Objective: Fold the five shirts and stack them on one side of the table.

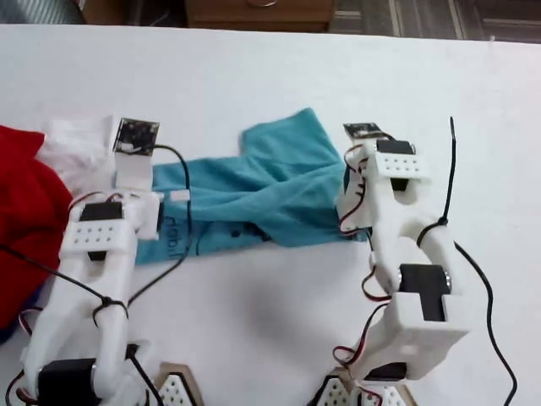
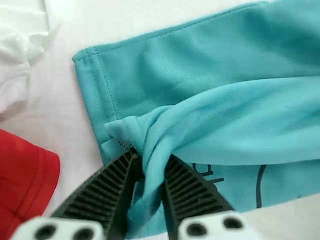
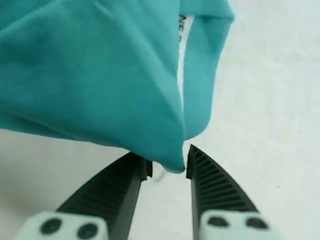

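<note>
Bright, even light fills all views. The white surface (image 1: 279,68) is nearly washed out in the high view, with only faint, soft shadows beside the arms (image 1: 93,254). In the right wrist view a dim shade lies below the teal shirt (image 3: 90,65).

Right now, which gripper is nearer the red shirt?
Left. The left gripper, shut on one end of the teal shirt, is just beside the red shirt. The right gripper is at the teal shirt's opposite end, with the whole shirt between.
</note>
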`<action>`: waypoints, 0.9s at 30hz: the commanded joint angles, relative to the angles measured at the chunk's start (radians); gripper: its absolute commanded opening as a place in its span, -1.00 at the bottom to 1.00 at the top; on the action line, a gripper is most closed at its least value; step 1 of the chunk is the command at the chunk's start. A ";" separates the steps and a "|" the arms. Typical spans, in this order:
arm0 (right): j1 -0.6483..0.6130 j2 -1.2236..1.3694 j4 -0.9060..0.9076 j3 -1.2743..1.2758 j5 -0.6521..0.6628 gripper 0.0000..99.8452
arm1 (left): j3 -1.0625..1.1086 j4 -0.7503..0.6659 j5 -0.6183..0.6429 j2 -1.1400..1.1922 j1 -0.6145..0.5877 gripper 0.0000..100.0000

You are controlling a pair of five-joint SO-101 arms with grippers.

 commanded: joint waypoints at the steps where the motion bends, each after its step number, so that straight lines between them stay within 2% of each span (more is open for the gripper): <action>1: 0.015 -0.004 -0.007 -0.003 0.009 -0.78 | -0.004 0.000 0.006 -0.028 -0.003 -0.95; 7: 0.015 -0.004 -0.007 -0.003 0.015 -0.80 | -0.004 0.000 0.011 -0.028 -0.003 -0.95; 10: 0.019 -0.019 -0.005 -0.009 0.009 -0.97 | -0.004 0.000 0.011 -0.028 -0.003 -0.95; 12: 0.019 -0.054 0.013 -0.009 0.009 -0.94 | -0.004 0.000 0.011 -0.028 -0.003 -0.95; 24: 0.021 -0.552 0.076 -0.006 0.017 -0.96 | -0.015 0.015 0.008 -0.037 -0.003 -0.95; 27: 0.021 -0.593 0.047 -0.003 0.017 -0.96 | -0.090 0.132 0.009 -0.037 0.002 -0.95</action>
